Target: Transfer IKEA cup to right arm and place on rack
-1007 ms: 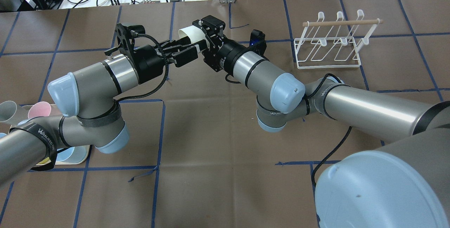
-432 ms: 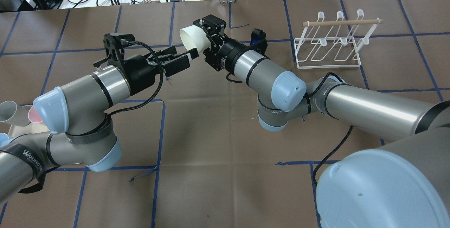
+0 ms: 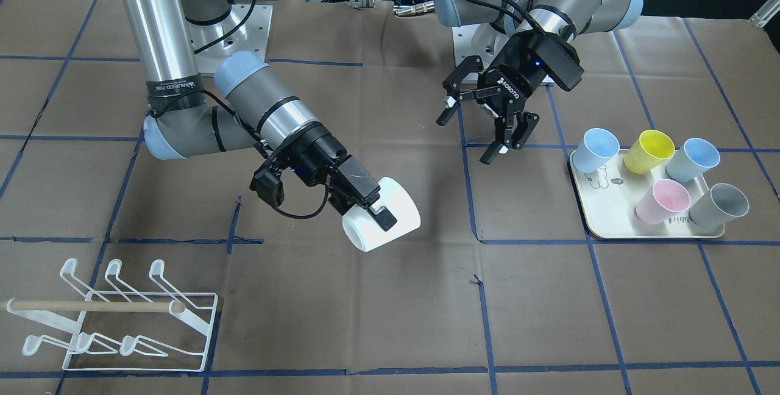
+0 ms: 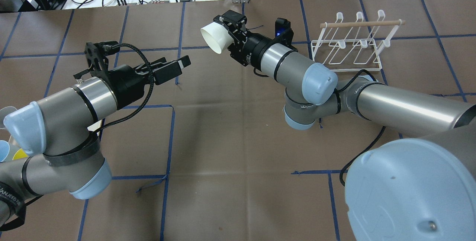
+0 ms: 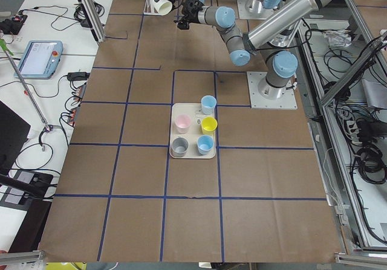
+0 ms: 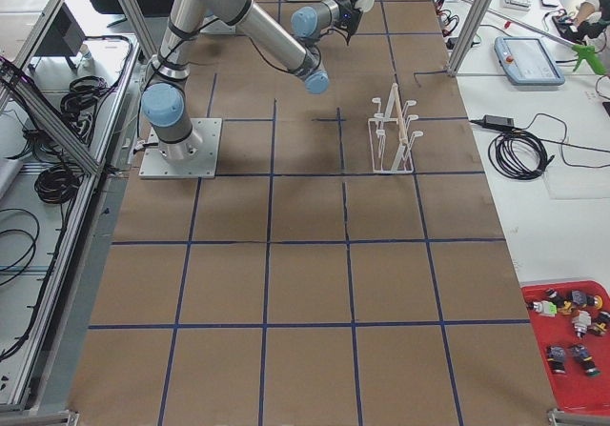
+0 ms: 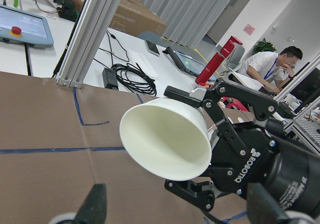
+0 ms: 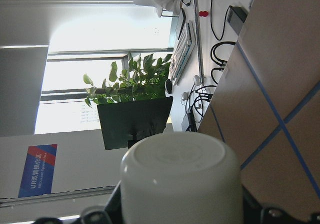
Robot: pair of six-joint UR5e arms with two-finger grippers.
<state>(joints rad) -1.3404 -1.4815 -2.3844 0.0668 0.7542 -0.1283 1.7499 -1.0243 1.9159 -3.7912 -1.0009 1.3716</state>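
Observation:
The white IKEA cup lies on its side in the air, mouth toward my left arm, with my right gripper shut on its base end. From the front the cup hangs above the paper in the right gripper. My left gripper is open and empty, a clear gap away from the cup; the front view shows it with its fingers spread. The left wrist view looks into the cup's mouth. The white wire rack with its wooden bar stands empty on the table beyond the right arm.
A cream tray on the left arm's side carries several coloured cups, among them yellow and pink. Brown paper with blue tape lines covers the table. Cables and devices lie along the far edge.
The left gripper, which was around the cup, has let go and drawn back toward its own side. The right arm has carried the cup a little toward the rack.

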